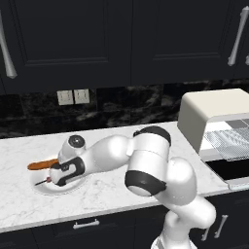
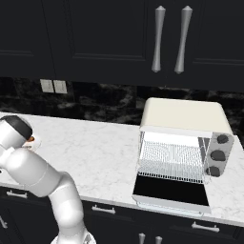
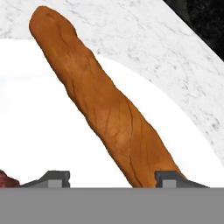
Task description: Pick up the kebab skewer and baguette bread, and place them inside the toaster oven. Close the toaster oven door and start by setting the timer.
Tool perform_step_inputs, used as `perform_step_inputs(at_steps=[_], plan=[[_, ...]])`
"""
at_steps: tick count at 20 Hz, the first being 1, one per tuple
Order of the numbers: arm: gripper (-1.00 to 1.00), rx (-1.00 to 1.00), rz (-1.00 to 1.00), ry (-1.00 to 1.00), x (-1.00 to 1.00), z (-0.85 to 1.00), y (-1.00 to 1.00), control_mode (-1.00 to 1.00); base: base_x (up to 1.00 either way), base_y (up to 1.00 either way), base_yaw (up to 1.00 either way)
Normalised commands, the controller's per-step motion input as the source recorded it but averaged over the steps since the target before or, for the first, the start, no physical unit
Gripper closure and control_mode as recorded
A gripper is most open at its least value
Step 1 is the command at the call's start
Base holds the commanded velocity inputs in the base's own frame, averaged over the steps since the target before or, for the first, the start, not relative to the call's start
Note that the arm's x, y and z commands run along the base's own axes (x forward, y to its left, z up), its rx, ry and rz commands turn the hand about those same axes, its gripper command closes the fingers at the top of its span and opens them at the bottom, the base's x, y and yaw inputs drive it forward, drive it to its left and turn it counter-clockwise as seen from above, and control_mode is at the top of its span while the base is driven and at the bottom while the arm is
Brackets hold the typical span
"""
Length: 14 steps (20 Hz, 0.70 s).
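**Arm lowered over the plate, oven standing open**

The white marble counter (image 1: 112, 194) runs below black upper cabinets (image 1: 73, 39) fitted with long silver handles, against a dark veined backsplash (image 1: 126, 109) carrying two pale wall outlets (image 1: 73, 97). At the counter's right end stands the toaster oven (image 2: 183, 116), a cream-white box with rounded edges; a wire rack (image 2: 171, 164) shows inside it and three dark knobs (image 2: 218, 155) run down its right side. The toaster oven door (image 2: 169, 190), a dark glass panel with pale trim, is folded down flat toward the counter's front edge.

The white arm reaches from the base to the left, well apart from the oven, and its gripper (image 1: 52, 181) hangs low over a round white plate (image 1: 73, 186) near the left part of the counter.

On that plate lies the baguette bread (image 3: 105, 105), a long orange-brown loaf with rounded ends; in the left base view one end sticks out past the plate's rim on the left (image 1: 43, 164). In the hand view the loaf runs diagonally, its near end passing between the two dark fingertips (image 3: 173, 178) and lying just beside the right one. The fingers are partly spread; contact with the loaf cannot be told.

The kebab skewer (image 1: 41, 182), a thin stick with reddish-brown meat, lies on the same plate beside the gripper; a dark red chunk shows at the hand view's lower left edge (image 3: 6, 179).
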Motion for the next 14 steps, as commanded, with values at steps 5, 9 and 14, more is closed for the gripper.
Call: perform_step_inputs(at_steps=[5, 9, 14], plan=[[-1.0, -0.12, 0.0, 0.06, 0.0, 0.17, 0.25, -1.0, 0.0, 0.0, 0.0], [-1.0, -0.13, 0.0, 0.04, -0.02, 0.45, 0.21, -1.0, 0.0, 0.0, 0.0], [-1.0, -0.15, 0.0, 0.01, -0.03, 0.49, 0.15, -1.0, 0.0, 0.0, 0.0]])
